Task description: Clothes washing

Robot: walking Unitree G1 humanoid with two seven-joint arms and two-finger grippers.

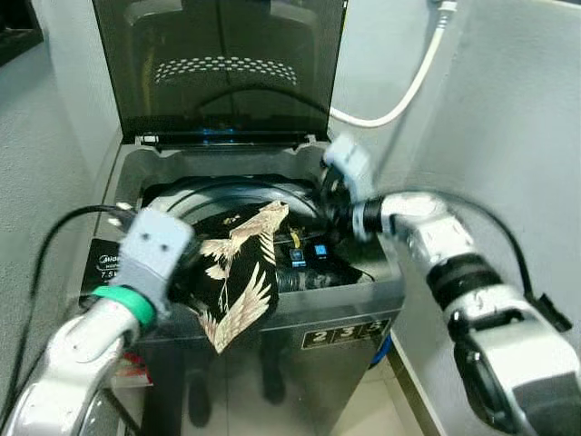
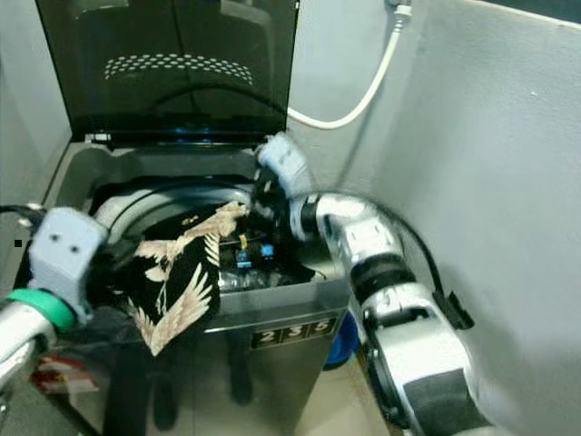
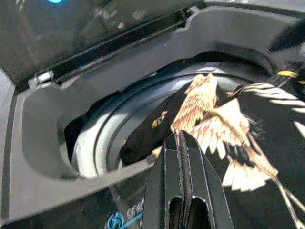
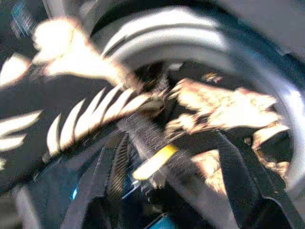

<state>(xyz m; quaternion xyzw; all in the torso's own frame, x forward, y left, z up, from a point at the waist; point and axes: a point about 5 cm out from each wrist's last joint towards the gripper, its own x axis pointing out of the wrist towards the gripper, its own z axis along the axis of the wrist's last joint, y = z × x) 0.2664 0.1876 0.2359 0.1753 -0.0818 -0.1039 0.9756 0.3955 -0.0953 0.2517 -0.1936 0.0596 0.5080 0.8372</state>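
Note:
A black garment with cream bird print (image 1: 241, 272) lies across the front rim of the open top-loading washing machine (image 1: 127, 173), one end hanging down the front and the rest in the drum (image 3: 90, 143). My left gripper (image 3: 180, 138) sits at the garment's left edge with its fingers pressed together, holding nothing. My right gripper (image 4: 174, 138) reaches in from the right over the drum, open, with bunched garment (image 4: 214, 105) and a yellow tag (image 4: 155, 162) between its fingers (image 4: 114, 167). That view is blurred.
The machine's dark lid (image 1: 218, 73) stands upright at the back. A white hose (image 1: 399, 100) runs along the wall behind. A grey wall (image 1: 508, 136) stands close on the right. The control panel (image 1: 309, 254) shows small blue lights. A black cable (image 1: 54, 236) loops by my left arm.

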